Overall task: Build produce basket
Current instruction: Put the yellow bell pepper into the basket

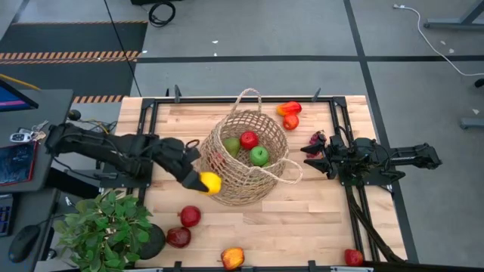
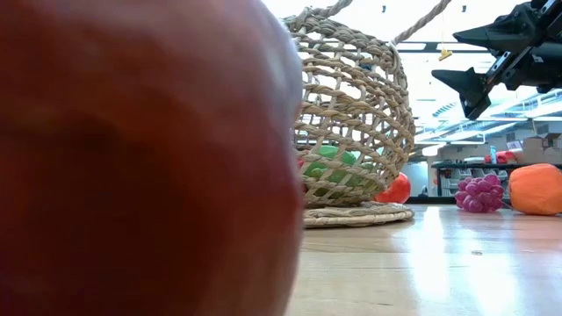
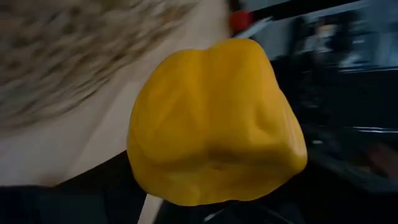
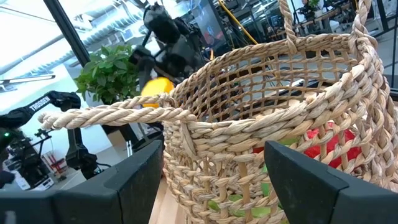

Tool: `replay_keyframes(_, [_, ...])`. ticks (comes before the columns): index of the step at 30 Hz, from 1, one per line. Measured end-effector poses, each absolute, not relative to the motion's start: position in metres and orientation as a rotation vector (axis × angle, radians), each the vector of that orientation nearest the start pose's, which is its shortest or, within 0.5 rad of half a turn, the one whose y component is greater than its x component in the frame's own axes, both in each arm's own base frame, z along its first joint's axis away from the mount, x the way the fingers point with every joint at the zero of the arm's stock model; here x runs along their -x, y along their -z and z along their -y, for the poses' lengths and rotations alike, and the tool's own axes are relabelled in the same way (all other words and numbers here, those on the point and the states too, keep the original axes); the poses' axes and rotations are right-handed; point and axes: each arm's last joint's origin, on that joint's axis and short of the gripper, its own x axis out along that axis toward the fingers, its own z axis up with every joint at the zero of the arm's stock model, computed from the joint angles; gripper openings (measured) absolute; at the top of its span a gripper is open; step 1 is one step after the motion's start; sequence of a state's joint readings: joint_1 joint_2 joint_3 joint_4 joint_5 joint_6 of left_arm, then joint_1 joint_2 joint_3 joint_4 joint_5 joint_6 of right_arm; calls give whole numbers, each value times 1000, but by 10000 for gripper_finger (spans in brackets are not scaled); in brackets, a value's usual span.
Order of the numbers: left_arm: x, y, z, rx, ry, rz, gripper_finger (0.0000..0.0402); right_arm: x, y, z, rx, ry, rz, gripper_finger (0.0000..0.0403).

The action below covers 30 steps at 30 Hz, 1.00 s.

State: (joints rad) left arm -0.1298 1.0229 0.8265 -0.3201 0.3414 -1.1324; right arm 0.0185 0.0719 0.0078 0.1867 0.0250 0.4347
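The left gripper is closed on a blocky yellow bell pepper, carrying it just beside the near-left wall of the large round tan wicker basket. In the left wrist view the yellow pepper fills the picture, with blurred weave close behind it. The basket sits at the middle of the pale wooden worktop, standing upright on its flat base, and already holds a red apple, a bright green apple and a duller green fruit.

The right gripper hangs above the worktop just off the basket's right side, its fingers spread wide and holding nothing; its wrist view looks between them at the rim and a loop handle.

Around the basket lie an orange-red pepper, a small red fruit, a purple grape bunch, two dark red fruits near the leafy potted plant, and two more pieces at the near edge.

The pepper looks light, smooth and slightly slippery, so a hold across its broad shoulders seems safest. The loose, floppy basket would likely shift if bumped.
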Motion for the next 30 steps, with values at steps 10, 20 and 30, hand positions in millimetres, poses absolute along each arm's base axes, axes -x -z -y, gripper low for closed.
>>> replay_keyframes(10, [-222, -310, 31, 1121, 267, -560, 330, -101, -178, -1, -437, -20, 122, 284])
replay_keyframes(20, [-228, -329, 18, 1024, 323, -312, 330, -101, -178, -1, -437, -20, 122, 284])
replay_keyframes(30, [-232, -348, -5, 818, 321, -40, 330, -101, -178, -1, -437, -20, 122, 284])
